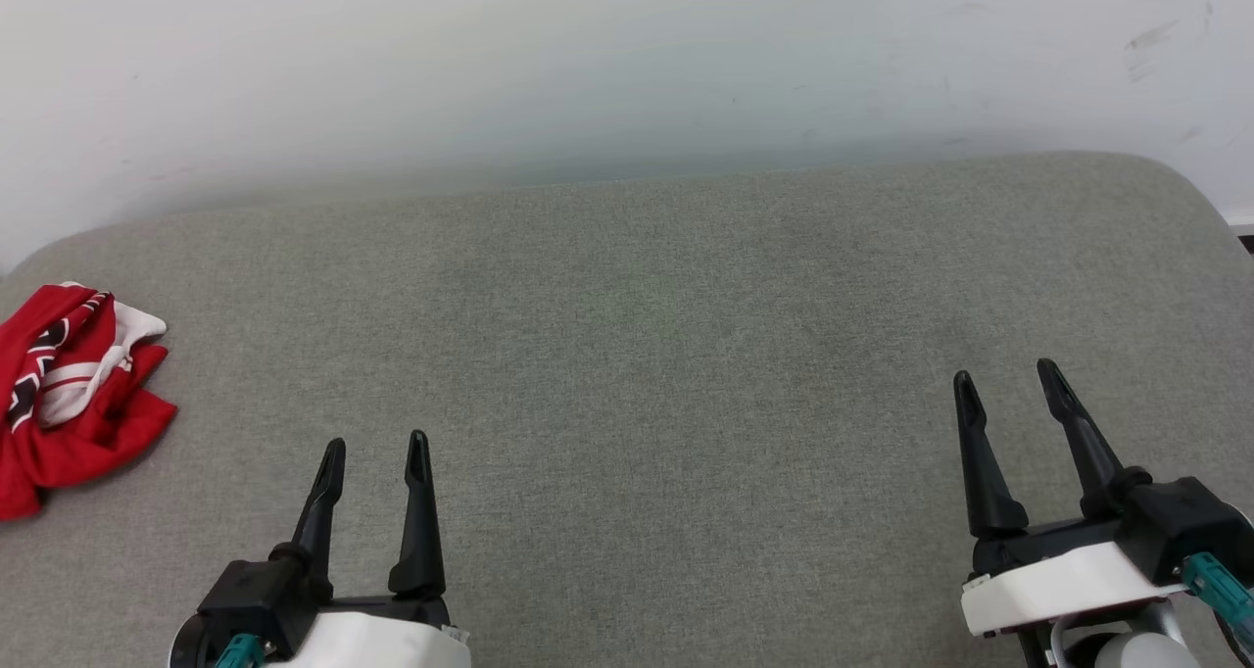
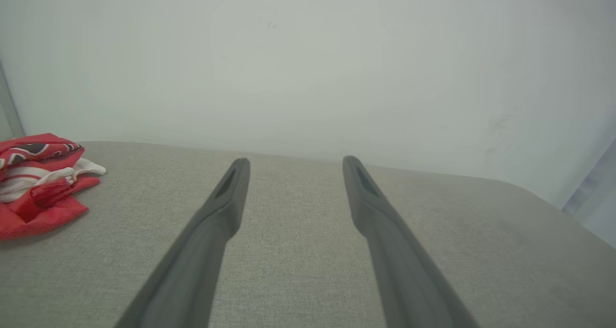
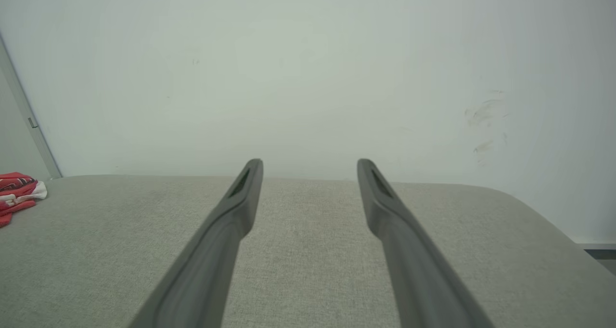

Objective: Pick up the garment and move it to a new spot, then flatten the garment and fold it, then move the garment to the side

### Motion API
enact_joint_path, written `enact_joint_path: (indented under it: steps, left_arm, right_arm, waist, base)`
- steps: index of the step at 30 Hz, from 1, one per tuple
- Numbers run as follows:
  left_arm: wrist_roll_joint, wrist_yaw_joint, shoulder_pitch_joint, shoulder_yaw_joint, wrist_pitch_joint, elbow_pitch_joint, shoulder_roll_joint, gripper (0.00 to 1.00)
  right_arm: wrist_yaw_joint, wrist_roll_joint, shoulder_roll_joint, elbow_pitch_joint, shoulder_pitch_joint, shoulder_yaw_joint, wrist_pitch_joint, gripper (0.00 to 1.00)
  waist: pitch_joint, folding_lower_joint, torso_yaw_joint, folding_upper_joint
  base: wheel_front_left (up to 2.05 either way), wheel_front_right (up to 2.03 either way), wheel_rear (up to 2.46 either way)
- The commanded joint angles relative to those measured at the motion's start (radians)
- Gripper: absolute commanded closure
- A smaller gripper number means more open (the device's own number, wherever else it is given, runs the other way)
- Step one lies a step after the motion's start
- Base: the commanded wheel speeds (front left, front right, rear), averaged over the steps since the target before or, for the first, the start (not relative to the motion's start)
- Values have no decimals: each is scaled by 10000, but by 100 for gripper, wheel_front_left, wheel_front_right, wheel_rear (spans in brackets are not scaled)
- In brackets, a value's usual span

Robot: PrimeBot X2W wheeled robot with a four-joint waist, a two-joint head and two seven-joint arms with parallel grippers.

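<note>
The shirt (image 1: pixel 73 394) lies bunched at the bench's (image 1: pixel 627 335) left edge. Our left pincer (image 1: pixel 377 440) and right pincer (image 1: pixel 1004 369) are spread open, holding nothing. Right of the shirt, grey bench runs wide to its rounded corner.

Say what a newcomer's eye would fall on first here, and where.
A crumpled red-and-white jersey T-shirt catches the eye first, bunched at the left edge of the grey fabric surface. Then the left gripper and right gripper, both open and empty, low in the head view, apart from the shirt.
</note>
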Motion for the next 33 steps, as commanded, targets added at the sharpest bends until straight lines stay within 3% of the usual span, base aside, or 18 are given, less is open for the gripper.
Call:
enact_joint_path:
  steps: [1,6,12,21,33]
  left_arm:
    - [101,-157,89,93,-68,-20,-47,0]
    - [475,-1081,248,614,-166,95,-281,0]
    - [973,-1567,392,901,-278,237,-380,0]
    - [1584,-1742,448,680,-435,453,-387,0]
    - [1411,-1802,343,815,-423,546,-389,0]
  right_arm:
    - [-3,-55,-19,-33,87,-15,-101,0]
    - [-3,-38,-19,81,88,22,-189,0]
    - [-3,-212,-19,222,133,29,-301,0]
    - [-3,-578,-19,360,182,98,-452,0]
    - [-3,-377,-17,447,188,130,-444,0]
  waist:
    - [6,0,-3,0]
    - [28,0,-33,0]
    - [37,0,-80,0]
    - [17,0,-159,0]
    - [10,0,-154,0]
  base:
    - [0,0,0]
    - [0,0,0]
    - [0,0,0]
    - [0,0,0]
    - [0,0,0]
